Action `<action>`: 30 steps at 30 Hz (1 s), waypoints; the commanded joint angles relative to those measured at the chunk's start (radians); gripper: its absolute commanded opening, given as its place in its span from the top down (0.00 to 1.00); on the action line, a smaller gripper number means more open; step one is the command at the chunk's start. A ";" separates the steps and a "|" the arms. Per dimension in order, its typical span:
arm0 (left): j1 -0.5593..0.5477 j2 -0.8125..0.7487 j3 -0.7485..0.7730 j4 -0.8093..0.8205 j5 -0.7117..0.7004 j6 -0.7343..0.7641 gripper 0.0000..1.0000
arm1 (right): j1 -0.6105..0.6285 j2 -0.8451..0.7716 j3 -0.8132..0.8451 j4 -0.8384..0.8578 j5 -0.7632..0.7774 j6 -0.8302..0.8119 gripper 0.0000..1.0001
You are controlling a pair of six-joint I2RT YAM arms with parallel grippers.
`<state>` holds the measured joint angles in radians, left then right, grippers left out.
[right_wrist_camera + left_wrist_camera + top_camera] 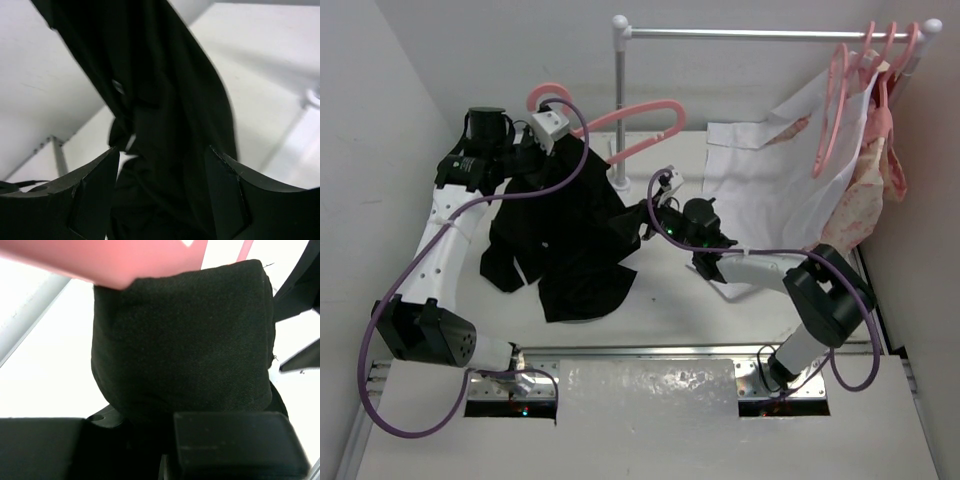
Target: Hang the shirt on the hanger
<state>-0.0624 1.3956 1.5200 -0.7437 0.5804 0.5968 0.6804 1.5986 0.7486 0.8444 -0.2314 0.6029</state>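
Fabric fills most of what I get from both wrist feeds. From the overhead camera I see the left gripper (pixel 542 140) raised at the far left of the bench (pixel 670 315), right up against the hanger (pixel 630 113). The hanger's hook curls above the gripper, and its pink shoulder reaches right toward the upright post (pixel 620 90) of the clothes rack.

The shirt (pixel 570 230) hangs from that spot, draped over the hanger's near end. It falls in a dark bunch, and its lower folds lie on the bench.

On the left wrist feed the hanger (pixel 125 257) is a pink blur across the top, with the shirt (pixel 185 335) wrapped over a hump just beneath it. The left gripper (pixel 135 440) has its fingers (pixel 240 445) clamped.

The right gripper (pixel 655 212) sits well above the bench at the shirt's right edge. Its own feed shows the right gripper (pixel 162 150) with fingers (pixel 95 195) spread wide. The shirt (pixel 165 100) hangs across the gap between them, and I cannot tell whether it touches them.

Far right, the rail (pixel 750 33) carries spare pink hangers (pixel 835 110), a white shirt (pixel 760 180) and a pink floral garment (pixel 875 190).
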 commanded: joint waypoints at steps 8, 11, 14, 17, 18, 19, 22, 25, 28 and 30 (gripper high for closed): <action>0.004 -0.003 -0.001 0.060 0.027 0.004 1.00 | 0.019 0.171 0.139 0.114 -0.048 0.067 0.39; 0.004 0.000 0.014 0.030 0.074 0.021 1.00 | 0.016 0.204 0.164 0.108 -0.028 0.063 0.57; 0.006 0.003 0.038 -0.014 0.098 0.052 1.00 | 0.004 0.216 0.164 0.119 -0.017 0.051 0.95; 0.010 -0.013 0.031 -0.066 0.084 0.142 1.00 | -0.057 0.149 0.077 0.092 0.039 0.035 1.00; 0.012 -0.023 0.031 -0.080 0.081 0.170 1.00 | -0.077 0.123 0.052 0.091 0.056 0.035 1.00; 0.012 -0.039 0.010 -0.104 0.075 0.235 1.00 | -0.122 0.069 0.007 0.070 0.078 0.025 1.00; 0.012 -0.066 -0.044 -0.146 0.055 0.352 1.00 | -0.177 -0.041 -0.017 -0.072 0.101 -0.055 1.00; 0.010 -0.087 -0.125 -0.123 -0.046 0.493 1.00 | -0.215 -0.139 0.008 -0.255 0.153 -0.176 1.00; 0.000 -0.099 -0.216 -0.094 -0.118 0.593 1.00 | -0.223 -0.195 0.047 -0.378 0.168 -0.254 1.00; -0.025 -0.110 -0.273 -0.059 -0.175 0.615 1.00 | -0.223 -0.207 0.092 -0.480 0.161 -0.320 1.00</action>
<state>-0.0685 1.3251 1.2861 -0.8619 0.5003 1.0794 0.4610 1.4147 0.7685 0.5423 -0.1055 0.4164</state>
